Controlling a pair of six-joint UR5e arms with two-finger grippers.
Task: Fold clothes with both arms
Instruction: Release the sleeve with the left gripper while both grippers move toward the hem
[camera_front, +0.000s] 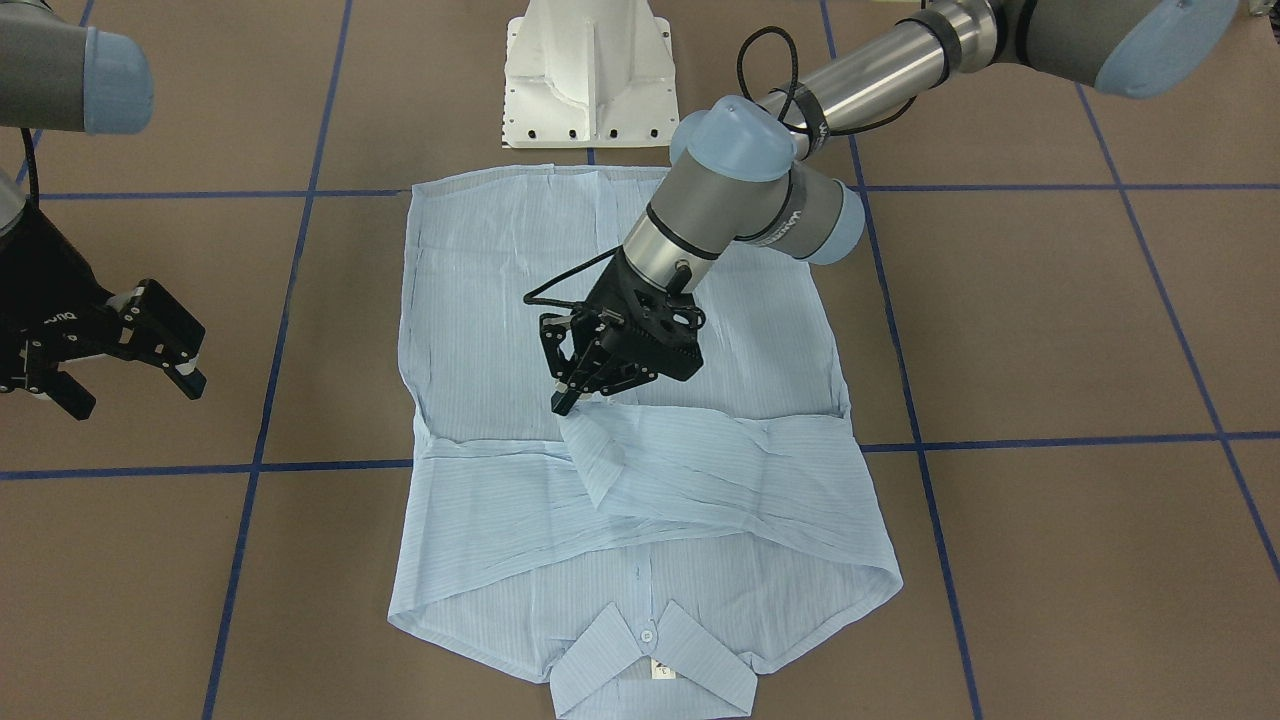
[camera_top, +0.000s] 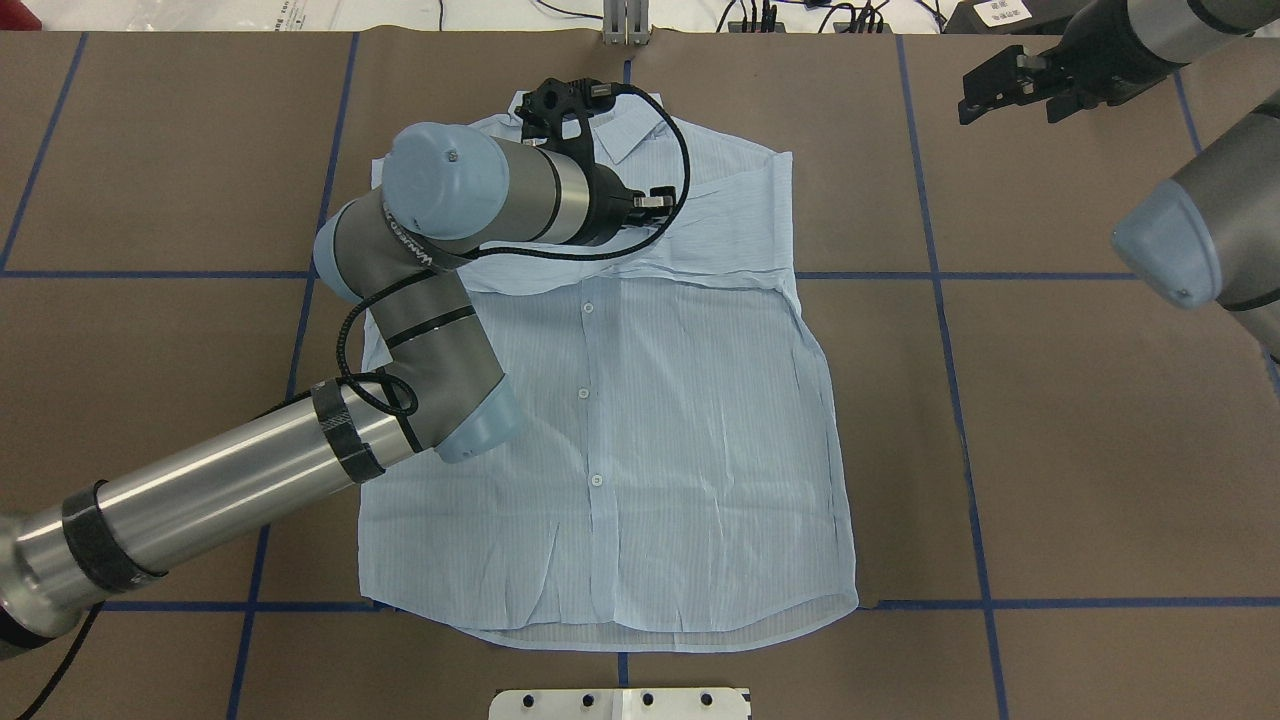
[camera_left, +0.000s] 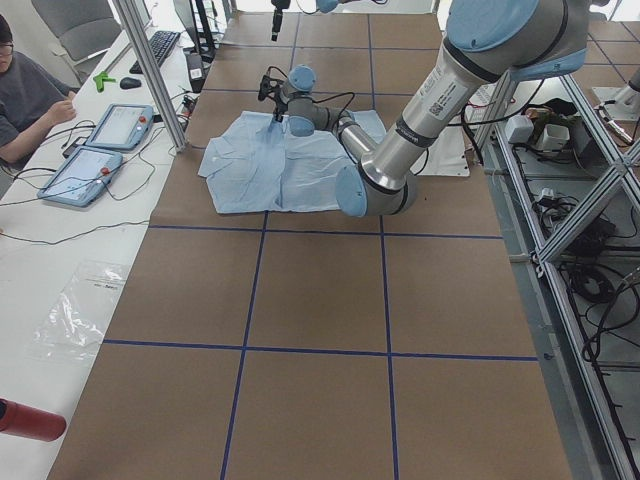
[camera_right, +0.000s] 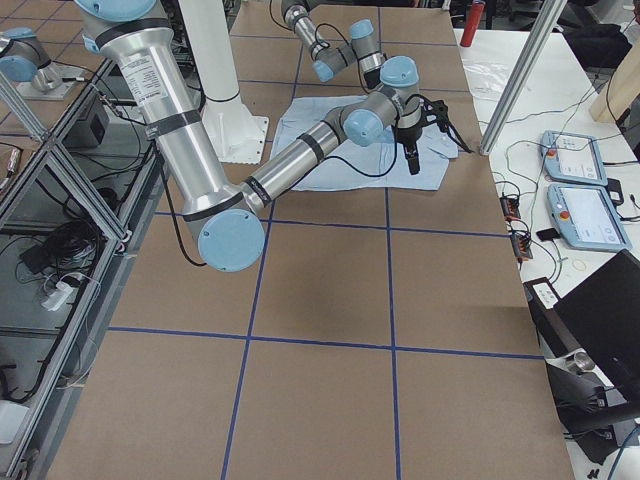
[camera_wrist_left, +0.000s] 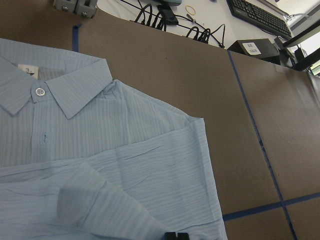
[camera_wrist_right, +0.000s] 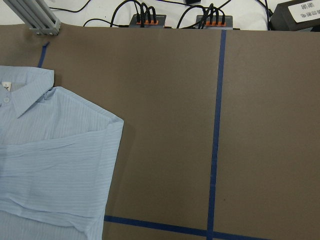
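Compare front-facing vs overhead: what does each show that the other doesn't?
Front-facing only: the left gripper, fingertips down at the end of the sleeve folded across the shirt; whether it grips is unclear. Also the collar label.
Overhead only: the row of buttons down the front. There the left arm hides its own fingertips.
Both: the shirt spread flat, the right gripper open and off the cloth, the white pedestal base.

Bright, even overhead light casts only soft shadows beneath the left arm (camera_front: 740, 200) onto the shirt (camera_front: 500, 280), mild glare streaks its metal tube, and every view stays sharp.
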